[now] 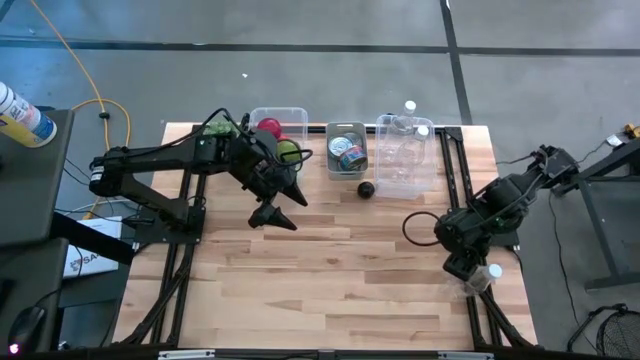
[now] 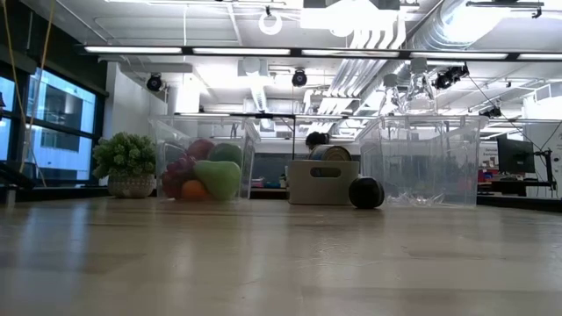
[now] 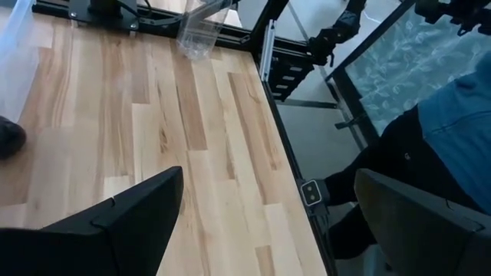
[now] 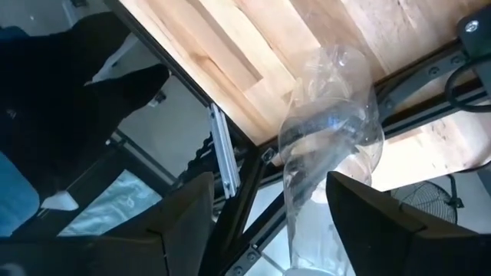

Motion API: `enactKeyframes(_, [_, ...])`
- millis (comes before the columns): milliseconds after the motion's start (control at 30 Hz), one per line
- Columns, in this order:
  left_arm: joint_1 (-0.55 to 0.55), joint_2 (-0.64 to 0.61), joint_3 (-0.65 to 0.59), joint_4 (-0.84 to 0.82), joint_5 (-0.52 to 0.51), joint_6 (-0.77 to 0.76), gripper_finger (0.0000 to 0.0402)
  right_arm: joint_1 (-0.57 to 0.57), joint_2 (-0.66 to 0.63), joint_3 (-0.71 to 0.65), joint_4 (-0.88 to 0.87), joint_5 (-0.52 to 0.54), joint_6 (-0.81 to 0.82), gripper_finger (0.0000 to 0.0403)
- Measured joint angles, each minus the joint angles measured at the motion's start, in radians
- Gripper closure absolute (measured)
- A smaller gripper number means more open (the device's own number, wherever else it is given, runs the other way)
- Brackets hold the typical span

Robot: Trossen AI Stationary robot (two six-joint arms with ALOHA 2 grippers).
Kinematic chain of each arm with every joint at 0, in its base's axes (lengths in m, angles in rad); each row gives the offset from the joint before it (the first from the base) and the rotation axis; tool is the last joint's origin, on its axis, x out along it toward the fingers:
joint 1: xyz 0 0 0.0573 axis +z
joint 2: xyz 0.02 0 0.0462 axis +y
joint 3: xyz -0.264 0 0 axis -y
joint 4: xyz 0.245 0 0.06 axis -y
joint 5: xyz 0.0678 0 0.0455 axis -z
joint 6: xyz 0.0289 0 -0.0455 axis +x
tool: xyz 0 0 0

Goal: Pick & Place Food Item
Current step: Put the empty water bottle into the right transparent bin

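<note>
- Your left gripper (image 1: pixel 279 212), jaws open and empty, hovers beside the fruit bin (image 1: pixel 278 130).
- A dark round food item (image 1: pixel 366 188) lies between the can tray (image 1: pixel 346 150) and clear bin (image 1: pixel 406 157).
- Your right gripper (image 1: pixel 470 275), part shut, holds a plastic bottle (image 4: pixel 330 138).

your worktop (image 1: pixel 330 260) is pale blond wood in lengthwise planks, with darker honey streaks running through the grain. both arms are matt black, and so are the left tool (image 1: pixel 273 205) and the right tool (image 1: pixel 468 272). the left bin (image 1: pixel 279 117) is clear plastic, showing you red, bright green and, from the low view, orange and dark purple fruit. the middle tray (image 1: pixel 347 152) is grey-beige, holding a can (image 1: pixel 350 155) with a blue and white label. a small black ball (image 1: pixel 366 188) sits beside it. the right-hand bin (image 1: pixel 405 155) and the bottle (image 4: pixel 330 138) are colourless and see-through. a bright yellow cable (image 1: pixel 80 70) crosses the grey floor.
</note>
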Motion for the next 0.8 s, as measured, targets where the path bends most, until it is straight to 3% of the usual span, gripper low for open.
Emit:
enactKeyframes(233, [0.000,0.000,0.000,0.000,0.000,0.013,0.0029,0.000,0.000,0.000,0.000,-0.002,-0.046,0.0165])
enactKeyframes(800, [0.000,0.000,0.000,0.000,-0.009,0.036,0.0029,-0.003,0.000,0.000,0.000,0.077,0.021,0.0165])
